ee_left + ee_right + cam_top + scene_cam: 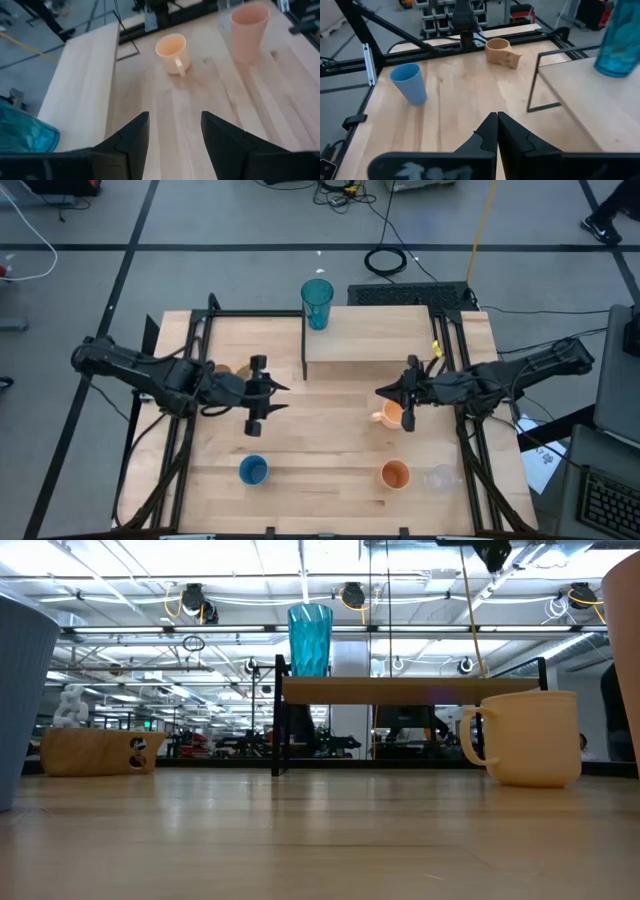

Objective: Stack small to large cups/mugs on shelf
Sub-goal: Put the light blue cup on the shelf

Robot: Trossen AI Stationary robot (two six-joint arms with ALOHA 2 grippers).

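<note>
Teal tumbler (317,302) on shelf (380,335), apart from both hands.

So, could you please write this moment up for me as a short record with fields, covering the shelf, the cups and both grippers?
shelf: low light-wood platform at the table's far side
on shelf: teal tumbler, upright at one corner
on table: blue cup, orange cup, clear cup, orange mug, wooden mug
left gripper: open, empty, above the table
right gripper: shut, empty, over the orange mug's area
stacking: none yet
</note>
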